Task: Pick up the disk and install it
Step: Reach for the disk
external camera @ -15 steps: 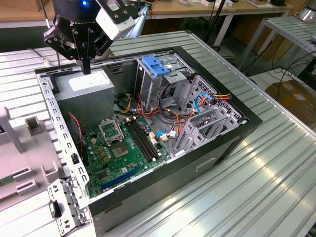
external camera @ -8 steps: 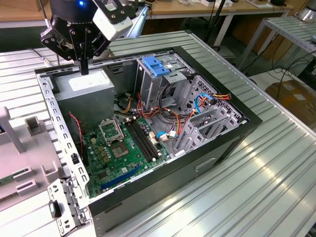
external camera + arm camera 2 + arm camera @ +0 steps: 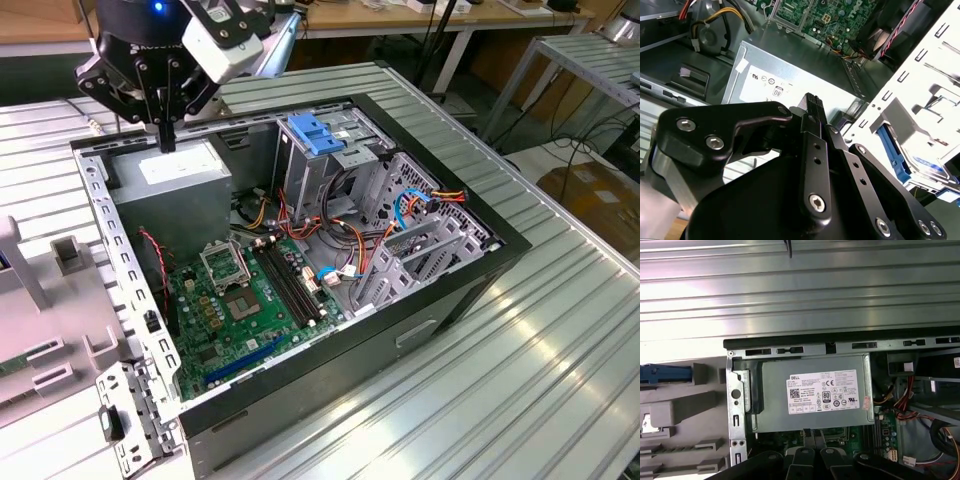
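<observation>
The ribbed table [image 3: 500,390] lies nearest in the exterior view, and the open case [image 3: 400,330] lies on it with its inside facing up. Inside the case are the green board [image 3: 235,310], the grey supply [image 3: 175,200] at the far corner towards the exterior view's left, and a metal cage [image 3: 300,185] with a ribbed blue latch [image 3: 315,135] on top. The gripper [image 3: 166,140] hangs over the supply's far edge. Its fingers are pressed together into one thin dark post, with nothing between them. A grey holder [image 3: 60,300] stands on the table just outside the case, at the exterior view's left.

In the second wrist view the gripper's black links are closest to the lens. The gripper [image 3: 812,102] has its fingers closed tip to tip and empty, and it points at the supply [image 3: 790,80]. The board [image 3: 830,15] lies beyond that. The disk [image 3: 892,147] shows its bright blue carrier edge. It is tucked in the holder [image 3: 900,117] beside the case's pale slotted frame [image 3: 930,55], apart from the fingers.

In the first wrist view the gripper [image 3: 814,434] is again nearest, with its fingers side by side and touching. It sits above the supply [image 3: 810,390]. The case rim [image 3: 840,342] runs along the supply's far side, and the table [image 3: 800,300] stretches past it. The disk [image 3: 665,374] lies flat in the holder [image 3: 685,410] outside the case wall. Its blue end is visible, and it is well apart from the gripper.
</observation>
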Tool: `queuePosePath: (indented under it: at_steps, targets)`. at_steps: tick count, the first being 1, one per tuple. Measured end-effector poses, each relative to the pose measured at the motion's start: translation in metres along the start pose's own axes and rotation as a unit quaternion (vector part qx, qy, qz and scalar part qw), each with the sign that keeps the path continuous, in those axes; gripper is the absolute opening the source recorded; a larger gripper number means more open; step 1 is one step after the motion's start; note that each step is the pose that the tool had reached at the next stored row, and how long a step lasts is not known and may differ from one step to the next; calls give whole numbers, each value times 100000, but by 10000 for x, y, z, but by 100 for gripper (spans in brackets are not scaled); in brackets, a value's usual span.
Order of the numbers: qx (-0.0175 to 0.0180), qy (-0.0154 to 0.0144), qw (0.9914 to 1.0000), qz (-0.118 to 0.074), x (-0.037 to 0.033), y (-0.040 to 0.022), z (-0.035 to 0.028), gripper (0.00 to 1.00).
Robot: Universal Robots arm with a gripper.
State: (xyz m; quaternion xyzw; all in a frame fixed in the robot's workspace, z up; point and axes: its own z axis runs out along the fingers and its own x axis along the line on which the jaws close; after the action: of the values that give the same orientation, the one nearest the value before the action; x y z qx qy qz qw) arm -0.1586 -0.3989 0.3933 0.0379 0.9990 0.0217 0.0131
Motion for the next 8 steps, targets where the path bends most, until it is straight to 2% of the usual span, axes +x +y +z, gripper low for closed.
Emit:
queuePosePath:
  at_steps: [8]
  targets:
    - [-2, 3, 100000, 0, 46, -3, -1, 11]
